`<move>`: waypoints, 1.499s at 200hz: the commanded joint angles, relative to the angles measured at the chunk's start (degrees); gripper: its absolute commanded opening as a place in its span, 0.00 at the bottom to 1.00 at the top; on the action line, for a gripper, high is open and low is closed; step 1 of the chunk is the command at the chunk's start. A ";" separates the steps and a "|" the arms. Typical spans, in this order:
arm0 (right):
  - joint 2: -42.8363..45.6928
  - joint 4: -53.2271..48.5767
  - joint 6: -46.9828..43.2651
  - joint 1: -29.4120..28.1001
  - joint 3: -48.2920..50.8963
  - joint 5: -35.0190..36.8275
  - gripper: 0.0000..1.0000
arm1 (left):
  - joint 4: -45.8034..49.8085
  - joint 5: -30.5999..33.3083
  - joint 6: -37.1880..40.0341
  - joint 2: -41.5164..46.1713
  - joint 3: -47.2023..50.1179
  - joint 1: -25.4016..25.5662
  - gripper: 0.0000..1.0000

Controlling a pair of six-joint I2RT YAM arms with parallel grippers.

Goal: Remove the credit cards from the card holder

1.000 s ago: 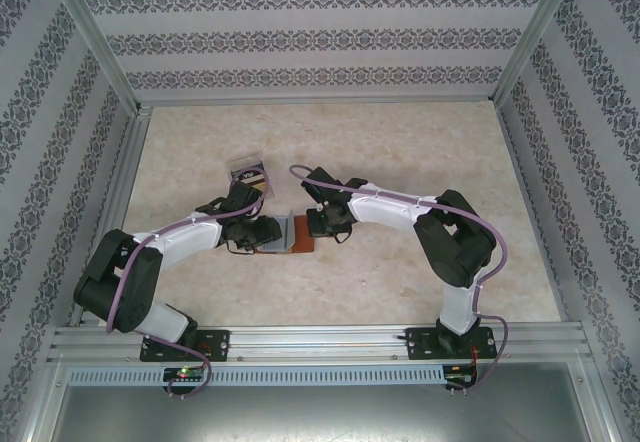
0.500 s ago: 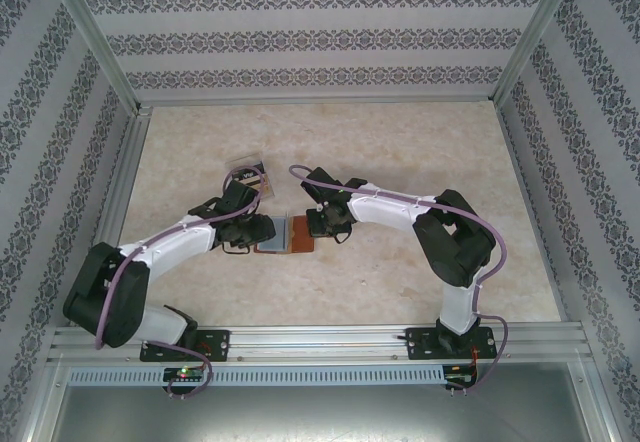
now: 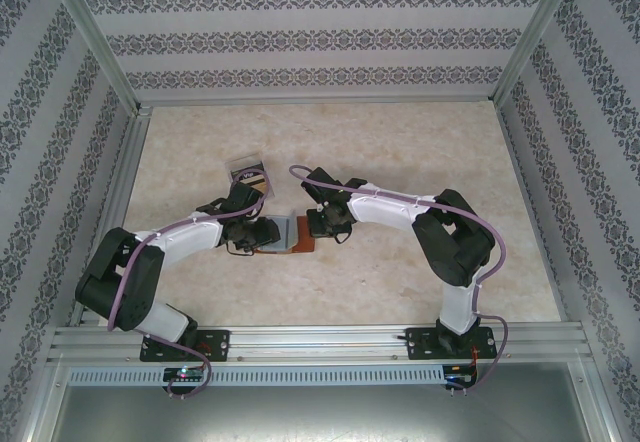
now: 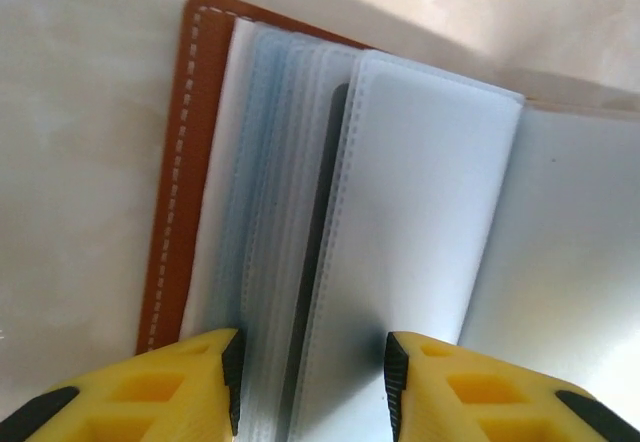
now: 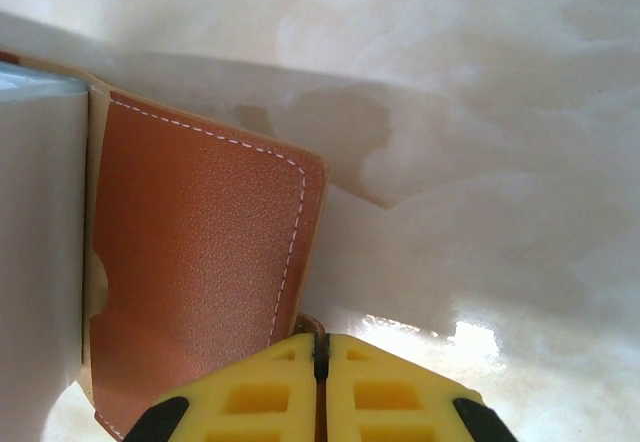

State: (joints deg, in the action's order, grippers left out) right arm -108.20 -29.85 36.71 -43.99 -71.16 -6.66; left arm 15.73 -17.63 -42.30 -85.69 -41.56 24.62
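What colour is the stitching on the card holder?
White stitching on the brown card holder; clearest in the right wrist view.

Tan-brown card holder (image 4: pixel 170 182) with white stitching; inside it, frosted blue-grey sleeves (image 4: pixel 420 212); under it, cream marbled table (image 3: pixel 400 142).

The left arm (image 3: pixel 170 237) reaches far and rightward, the right arm (image 3: pixel 400 207) folds leftward, so they meet mid-scene, seemingly with wrists pitched down. The left gripper (image 4: pixel 310 347) has its yellow fingers partly apart. The right gripper (image 5: pixel 320 347) has its fingers pressed together.

Right hand (image 5: pixel 320 344) tight on brown card holder (image 5: pixel 200 272) edge
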 commanded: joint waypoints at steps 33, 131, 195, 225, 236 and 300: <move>-1.38 0.54 0.11 -0.05 -0.62 -1.08 0.07 | -7.77 -8.01 -1.51 4.65 0.38 0.13 0.61; 1.86 3.56 2.11 2.03 3.26 -1.19 0.07 | -13.71 -12.58 -3.98 1.77 -1.31 3.85 0.53; 5.71 3.60 2.03 3.11 4.78 0.84 0.12 | -4.90 -1.53 -1.56 5.80 -1.94 3.23 0.52; 6.93 3.99 2.04 2.94 4.40 0.90 0.17 | -1.48 1.07 -0.01 9.34 -0.74 0.41 0.50; 7.19 4.23 2.14 2.81 4.06 0.77 0.19 | -0.92 0.82 0.61 9.60 -0.16 -0.25 0.49; 6.92 3.74 1.94 0.70 0.20 0.24 0.37 | -4.11 -1.12 0.52 4.42 3.30 -0.60 0.47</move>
State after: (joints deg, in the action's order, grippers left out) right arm -102.50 -26.28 38.68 -42.24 -68.66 -6.63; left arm 11.51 -18.37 -42.63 -79.18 -39.94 24.25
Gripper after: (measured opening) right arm 0.325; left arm 0.473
